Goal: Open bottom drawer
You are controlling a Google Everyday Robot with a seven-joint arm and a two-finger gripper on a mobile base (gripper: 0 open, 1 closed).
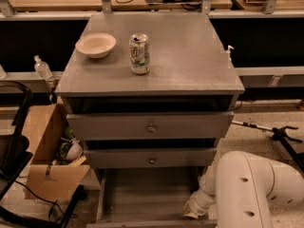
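Note:
The grey cabinet (pixel 180 56) has three drawer fronts. The top drawer (pixel 151 126) and the middle drawer (pixel 152 158) each show a small round knob. The bottom drawer (pixel 149 194) is pulled out toward me, and its plain grey inside shows. Its front lies at the frame's lower edge and its knob is out of view. My white arm (pixel 251 189) comes in from the lower right. My gripper (pixel 193 211) is down at the drawer's front right corner, at the drawer's right wall.
A white bowl (pixel 95 44) and a drink can (pixel 139 53) stand on the cabinet top. An open cardboard box (pixel 45 151) with clutter and a black frame (pixel 14 148) are on the left. A black stand (pixel 280 134) lies on the floor at right.

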